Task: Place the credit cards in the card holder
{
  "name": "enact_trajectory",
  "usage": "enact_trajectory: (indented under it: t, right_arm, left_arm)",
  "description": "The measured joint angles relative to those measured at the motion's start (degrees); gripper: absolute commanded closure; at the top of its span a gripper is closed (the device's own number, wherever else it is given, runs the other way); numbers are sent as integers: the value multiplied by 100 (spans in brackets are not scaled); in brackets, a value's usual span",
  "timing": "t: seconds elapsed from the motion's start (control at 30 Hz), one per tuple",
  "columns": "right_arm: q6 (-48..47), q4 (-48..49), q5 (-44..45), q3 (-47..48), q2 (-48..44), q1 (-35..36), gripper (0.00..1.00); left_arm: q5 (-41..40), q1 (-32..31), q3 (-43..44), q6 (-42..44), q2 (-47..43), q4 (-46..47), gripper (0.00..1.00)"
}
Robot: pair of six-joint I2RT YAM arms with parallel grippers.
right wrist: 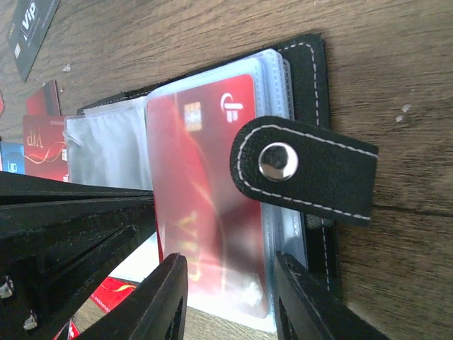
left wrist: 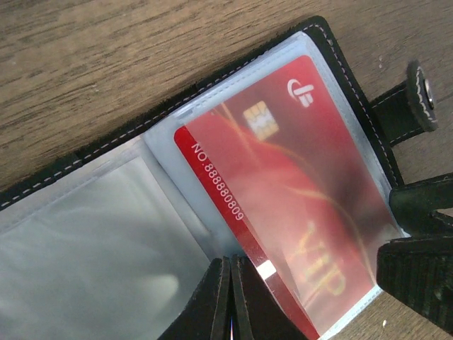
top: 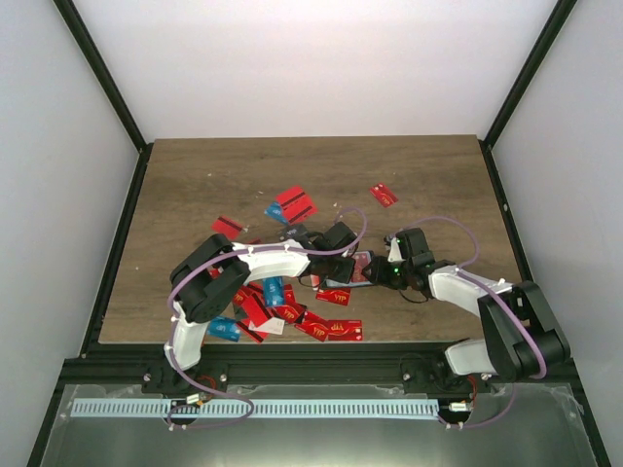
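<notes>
Two arms meet over the middle of the brown wood-grain counter (top: 214,175), where the black fold-over card holder with white stitching (left wrist: 333,53) lies open and flat. One red plastic credit card (left wrist: 283,184), with a gold chip and "VIP" lettering, sits inside one of the holder's clear sleeves; the sleeve across the fold shows grey. The left fingers (left wrist: 212,304) are pressed shut on nothing, their tips at the fold just beside that card's long edge. The right fingers (right wrist: 173,297) stand apart over the near end of the same sleeve, and I cannot tell whether they touch it. The black snap strap (right wrist: 304,170) sticks out from the holder's outer edge. Many loose red and blue cards (top: 336,329) lie scattered near the left arm, with a few farther back. A thin dark grey card (right wrist: 32,28) lies well apart from the holder.
</notes>
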Motion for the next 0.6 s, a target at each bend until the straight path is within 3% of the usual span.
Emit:
enact_trajectory:
  t: [0.6]
  right_arm:
    - [4, 33, -153, 2, -116, 0, 66]
  left_arm:
    - [0, 0, 72, -7, 55, -42, 96]
